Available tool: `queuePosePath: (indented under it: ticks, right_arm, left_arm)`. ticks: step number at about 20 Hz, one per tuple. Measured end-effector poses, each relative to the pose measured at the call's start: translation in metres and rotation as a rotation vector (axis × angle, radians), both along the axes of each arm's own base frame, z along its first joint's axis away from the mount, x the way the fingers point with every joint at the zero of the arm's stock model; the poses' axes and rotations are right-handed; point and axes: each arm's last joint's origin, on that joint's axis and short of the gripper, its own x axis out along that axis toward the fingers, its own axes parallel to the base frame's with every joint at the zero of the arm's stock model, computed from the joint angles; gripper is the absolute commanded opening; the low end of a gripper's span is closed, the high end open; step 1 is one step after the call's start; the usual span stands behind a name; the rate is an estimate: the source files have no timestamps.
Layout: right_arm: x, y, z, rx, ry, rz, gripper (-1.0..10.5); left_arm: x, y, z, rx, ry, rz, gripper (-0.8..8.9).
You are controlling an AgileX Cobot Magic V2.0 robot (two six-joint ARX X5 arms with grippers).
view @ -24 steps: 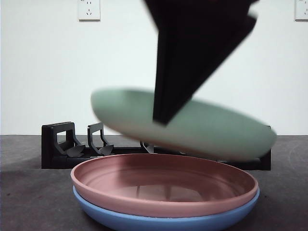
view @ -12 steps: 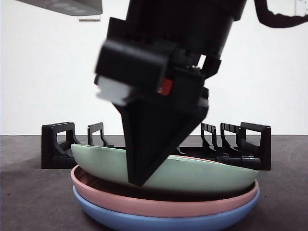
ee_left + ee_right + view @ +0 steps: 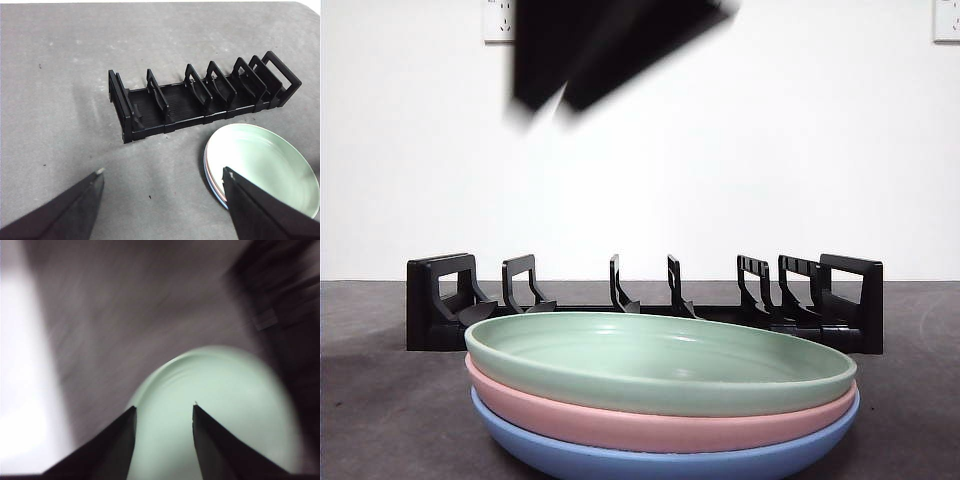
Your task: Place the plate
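A green plate [image 3: 660, 365] lies level on top of a pink plate [image 3: 620, 425], which lies on a blue plate [image 3: 650, 462]. My right gripper [image 3: 600, 50] is a dark blur high above the stack, touching nothing. In the right wrist view it [image 3: 164, 409] is open and empty over the green plate [image 3: 235, 405]. My left gripper [image 3: 163, 171] is open and empty above the table, off to the side of the stack [image 3: 265, 167].
A black slotted plate rack [image 3: 440, 300] stands just behind the stack, with no plates in it. It also shows in the left wrist view [image 3: 200, 100]. The table [image 3: 60, 100] is dark grey. A white wall with two outlets [image 3: 498, 20] is behind.
The green plate came down from a tilted hold onto the pink plate and was let go. The right gripper has opened and risen fast to the top of the front view.
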Motion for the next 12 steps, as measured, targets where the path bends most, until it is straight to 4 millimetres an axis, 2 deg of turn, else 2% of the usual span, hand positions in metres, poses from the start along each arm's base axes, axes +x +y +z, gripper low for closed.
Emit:
queuePosePath:
  ticks: [2, 5, 10, 12]
  right_arm:
    - [0.020, -0.024, 0.018, 0.070, -0.044, -0.127, 1.8]
    - [0.053, -0.060, 0.030, 0.102, -0.072, -0.319, 1.8]
    - [0.103, -0.123, 0.030, 0.061, -0.070, -0.579, 1.8]
    - [0.114, -0.148, 0.030, 0.055, -0.065, -0.655, 1.8]
  left_arm:
    - [0.000, 0.000, 0.000, 0.000, 0.000, 0.000, 3.75]
    - [0.000, 0.000, 0.001, -0.004, -0.008, 0.000, 3.75]
    - [0.004, -0.002, 0.009, -0.043, -0.091, 0.000, 3.75]
    - [0.004, -0.002, 0.010, -0.049, -0.106, 0.000, 3.75]
